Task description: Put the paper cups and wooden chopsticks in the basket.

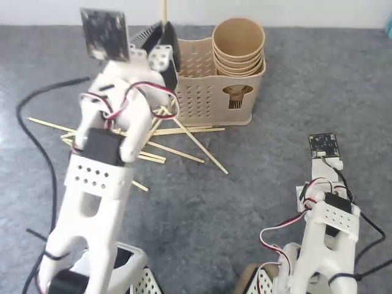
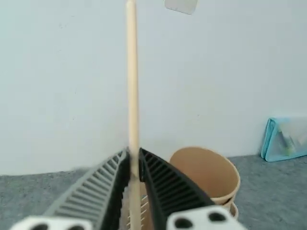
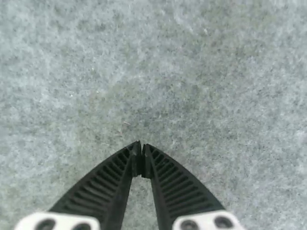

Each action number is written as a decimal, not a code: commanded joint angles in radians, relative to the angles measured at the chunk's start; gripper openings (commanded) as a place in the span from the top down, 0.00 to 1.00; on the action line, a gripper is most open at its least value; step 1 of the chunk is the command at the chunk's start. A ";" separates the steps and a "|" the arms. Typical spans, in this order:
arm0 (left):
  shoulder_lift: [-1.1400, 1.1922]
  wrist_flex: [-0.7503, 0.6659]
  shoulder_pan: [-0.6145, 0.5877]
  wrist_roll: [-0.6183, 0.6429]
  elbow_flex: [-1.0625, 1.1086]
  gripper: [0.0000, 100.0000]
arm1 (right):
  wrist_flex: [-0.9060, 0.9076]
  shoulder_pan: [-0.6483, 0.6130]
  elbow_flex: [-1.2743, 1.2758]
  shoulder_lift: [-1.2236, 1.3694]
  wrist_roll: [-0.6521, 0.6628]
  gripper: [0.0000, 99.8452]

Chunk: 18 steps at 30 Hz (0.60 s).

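So the chopstick [image 2: 131, 96] is standing pretty much straight up, pinched in the left tool [image 2: 134, 153], which is clamped on it low down with most of the stick poking out above. That's my first worry: with that much length above the grip, I'd guess it could swivel between the jaws if the arm jerks at all. It's right at the far left corner of the basket [image 1: 202, 92], and honestly I can't tell whether the bottom end is inside the rim or just outside it. If it's outside or sitting on the edge, letting go probably sends it down the outer wall and back onto the counter [image 1: 257, 177]. Even if it goes in, it looks long next to a fairly short basket, so it may lean over hard. The paper cups [image 1: 239, 38] are already stacked in the right side of the basket, so that end is taken. The wrist is also close to the basket wall, and a bump could shove the whole thing. The loose chopsticks [image 1: 177, 150] are in a criss-crossed heap under that arm, just in front of the basket. The right tool [image 3: 138, 148] is pinched closed on nothing over bare counter, well away.
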 commanded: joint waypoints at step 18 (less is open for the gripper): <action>0.167 -0.500 0.037 0.009 -0.035 0.99 | 0.008 -0.004 -0.006 -0.030 0.015 0.99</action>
